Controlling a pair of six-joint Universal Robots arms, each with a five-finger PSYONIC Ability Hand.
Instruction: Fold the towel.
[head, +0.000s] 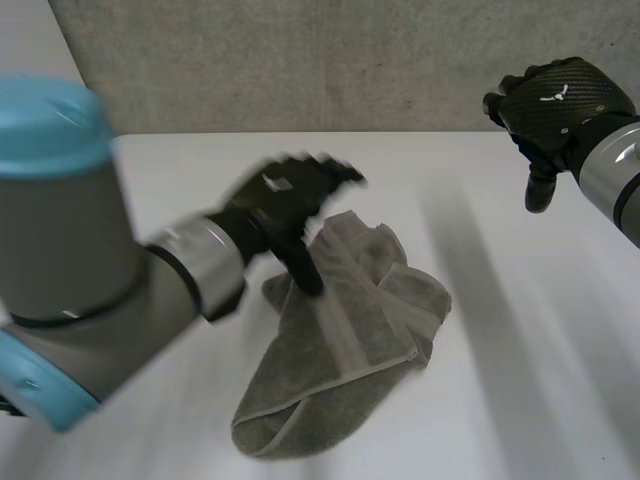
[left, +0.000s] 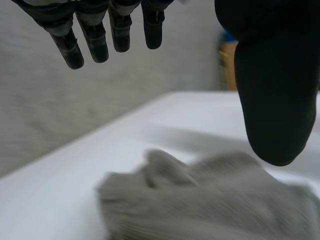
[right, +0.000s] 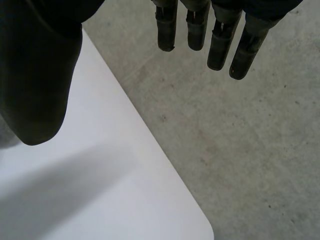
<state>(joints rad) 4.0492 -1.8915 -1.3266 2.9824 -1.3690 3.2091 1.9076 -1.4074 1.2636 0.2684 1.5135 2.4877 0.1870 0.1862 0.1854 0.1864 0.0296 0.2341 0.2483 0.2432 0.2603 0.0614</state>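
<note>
A grey towel (head: 340, 340) lies bunched and roughly folded in the middle of the white table (head: 520, 380). My left hand (head: 285, 205) hovers over its far left part, open, fingers spread and thumb pointing down toward the cloth, holding nothing. In the left wrist view the towel (left: 210, 200) lies below the straight fingers (left: 95, 40) and thumb (left: 275, 100), apart from them. My right hand (head: 560, 105) is raised at the far right, over the table's back edge, open and empty. Its fingers (right: 200, 30) are straight, in front of the grey wall.
Beyond the table's far edge rises a grey concrete wall (right: 240, 130). A grey wall (head: 300, 60) stands behind the table. An orange and blue object (left: 229, 60) shows far off past the table in the left wrist view.
</note>
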